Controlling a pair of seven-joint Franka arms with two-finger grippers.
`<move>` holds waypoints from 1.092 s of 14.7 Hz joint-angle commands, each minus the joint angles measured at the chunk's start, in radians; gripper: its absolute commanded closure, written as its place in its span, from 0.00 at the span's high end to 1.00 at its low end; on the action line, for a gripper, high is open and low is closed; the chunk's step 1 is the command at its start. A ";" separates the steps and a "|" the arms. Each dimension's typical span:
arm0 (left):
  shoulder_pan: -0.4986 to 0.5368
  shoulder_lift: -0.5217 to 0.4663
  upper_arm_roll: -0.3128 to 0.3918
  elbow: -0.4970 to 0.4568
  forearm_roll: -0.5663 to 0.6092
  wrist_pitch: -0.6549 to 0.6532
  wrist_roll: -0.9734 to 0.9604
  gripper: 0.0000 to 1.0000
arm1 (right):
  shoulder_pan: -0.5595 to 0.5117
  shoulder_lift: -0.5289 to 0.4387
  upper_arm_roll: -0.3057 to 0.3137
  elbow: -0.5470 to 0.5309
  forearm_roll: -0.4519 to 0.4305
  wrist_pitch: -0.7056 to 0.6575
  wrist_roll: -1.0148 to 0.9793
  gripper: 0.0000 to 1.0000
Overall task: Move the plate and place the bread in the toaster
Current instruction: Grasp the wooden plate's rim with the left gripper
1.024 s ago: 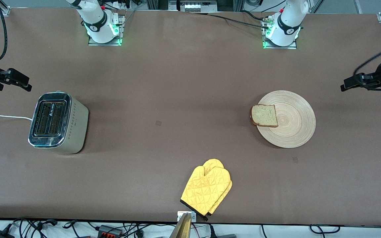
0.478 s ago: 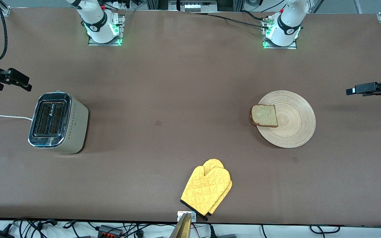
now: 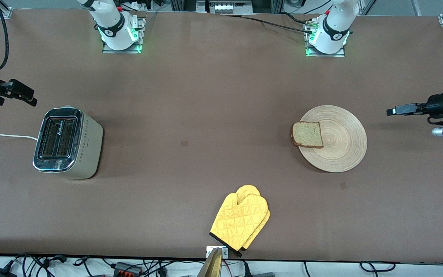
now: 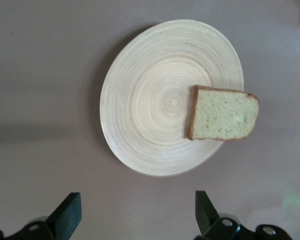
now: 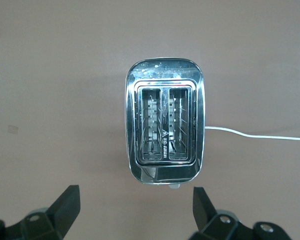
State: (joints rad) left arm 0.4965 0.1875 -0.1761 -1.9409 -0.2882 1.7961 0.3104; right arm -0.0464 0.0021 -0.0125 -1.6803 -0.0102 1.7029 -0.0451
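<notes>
The bread (image 3: 307, 134), a brown-crusted square slice with pale speckled crumb, lies on the plate (image 3: 340, 150), overhanging the rim on the toaster's (image 3: 67, 143) side, probably to ease a grasp. The left gripper (image 4: 135, 215) hangs over the surface (image 3: 206, 115) near the plate, fingers spread. The right gripper (image 5: 132, 210) waits above the toaster, fingers spread too.

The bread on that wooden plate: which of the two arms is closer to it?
The left. Its tool hangs open by the plate holding the bread; the right tool, also open, waits by the toaster.
</notes>
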 commanded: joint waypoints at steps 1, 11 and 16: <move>0.016 -0.002 -0.010 -0.127 -0.071 0.144 0.119 1.00 | -0.015 -0.013 0.016 0.002 -0.001 -0.012 -0.013 1.00; 0.085 0.168 -0.010 -0.190 -0.220 0.270 0.354 1.00 | -0.015 -0.013 0.016 0.002 -0.001 -0.020 -0.013 1.00; 0.105 0.234 -0.010 -0.188 -0.293 0.293 0.398 1.00 | -0.015 -0.013 0.016 0.002 -0.001 -0.020 -0.013 1.00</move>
State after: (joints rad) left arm 0.5840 0.3981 -0.1756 -2.1250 -0.5362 2.0748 0.6584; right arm -0.0464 0.0020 -0.0123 -1.6802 -0.0102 1.6978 -0.0451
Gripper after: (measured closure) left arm 0.000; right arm 0.000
